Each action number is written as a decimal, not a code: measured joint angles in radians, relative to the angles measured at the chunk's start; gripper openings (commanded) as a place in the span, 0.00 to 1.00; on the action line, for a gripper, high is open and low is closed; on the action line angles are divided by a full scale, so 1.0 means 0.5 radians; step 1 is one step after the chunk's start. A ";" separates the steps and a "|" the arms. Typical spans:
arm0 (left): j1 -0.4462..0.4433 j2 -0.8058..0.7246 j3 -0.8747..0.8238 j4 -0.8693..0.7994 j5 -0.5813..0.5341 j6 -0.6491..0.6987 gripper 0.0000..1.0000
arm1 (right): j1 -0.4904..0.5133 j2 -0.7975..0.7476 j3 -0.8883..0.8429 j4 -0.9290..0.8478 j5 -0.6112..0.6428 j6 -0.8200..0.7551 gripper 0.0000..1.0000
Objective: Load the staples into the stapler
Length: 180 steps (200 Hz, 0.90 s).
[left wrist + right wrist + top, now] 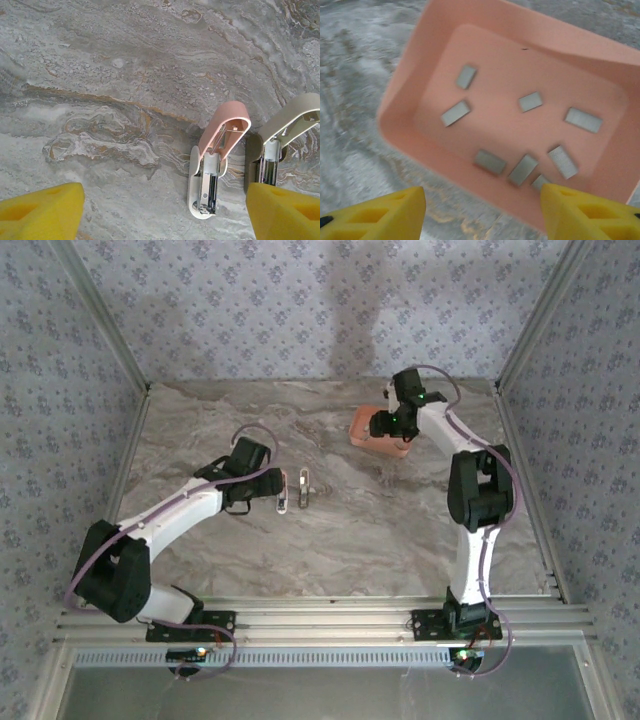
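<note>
Both pairs of jaws stand spread, with nothing between them. From its wrist camera, the left gripper (165,212) hangs low over the marbled table (125,75). The stapler (215,150) lies just ahead of it, its pink lid hinged up off the white base and the metal rail bared. A second, beige stapler (287,125) lies just beside it, partly behind one yellow finger (282,210). From above, the two read as small slivers lying side by side. The right gripper (482,212) hovers over the salmon tray (405,100) toward the back of the table. Its wrist camera picks out the staples (490,161), several grey blocks scattered loose on the tray floor.
</note>
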 measured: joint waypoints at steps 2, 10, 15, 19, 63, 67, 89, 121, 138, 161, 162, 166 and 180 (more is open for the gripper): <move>0.001 0.000 0.000 0.001 0.000 -0.001 0.84 | -0.006 0.018 0.018 -0.010 0.000 -0.001 0.60; 0.006 0.000 0.000 0.000 0.005 0.000 0.84 | -0.031 0.083 0.082 -0.045 -0.007 -0.001 0.59; 0.007 0.000 0.000 0.000 0.006 -0.001 0.84 | -0.045 0.118 0.115 -0.070 -0.008 -0.001 0.58; 0.010 0.000 0.000 0.001 0.008 -0.001 0.84 | -0.056 0.148 0.139 -0.089 -0.009 -0.004 0.57; 0.024 0.004 -0.001 0.012 0.022 0.000 0.84 | -0.085 0.343 0.301 -0.277 -0.008 -0.015 0.53; 0.025 0.004 -0.001 0.013 0.022 0.000 0.84 | -0.084 0.352 0.306 -0.290 -0.011 -0.017 0.53; 0.032 0.005 -0.001 0.015 0.025 0.000 0.84 | -0.075 0.363 0.313 -0.388 -0.015 -0.031 0.52; 0.032 0.005 -0.001 0.014 0.030 0.000 0.84 | -0.065 0.362 0.317 -0.504 -0.022 -0.066 0.51; 0.032 0.005 -0.002 0.015 0.031 0.000 0.84 | -0.056 0.346 0.283 -0.529 -0.022 -0.082 0.50; 0.032 0.004 -0.017 0.015 0.031 0.000 0.84 | -0.031 0.276 0.175 -0.561 -0.023 -0.090 0.49; 0.032 0.004 -0.018 0.015 0.031 0.000 0.84 | -0.031 0.273 0.172 -0.561 -0.024 -0.090 0.49; 0.032 0.004 -0.021 0.014 0.031 0.000 0.84 | -0.024 0.254 0.146 -0.565 -0.024 -0.091 0.49; 0.034 0.004 -0.032 0.014 0.031 0.000 0.84 | -0.009 0.197 0.074 -0.583 -0.031 -0.091 0.49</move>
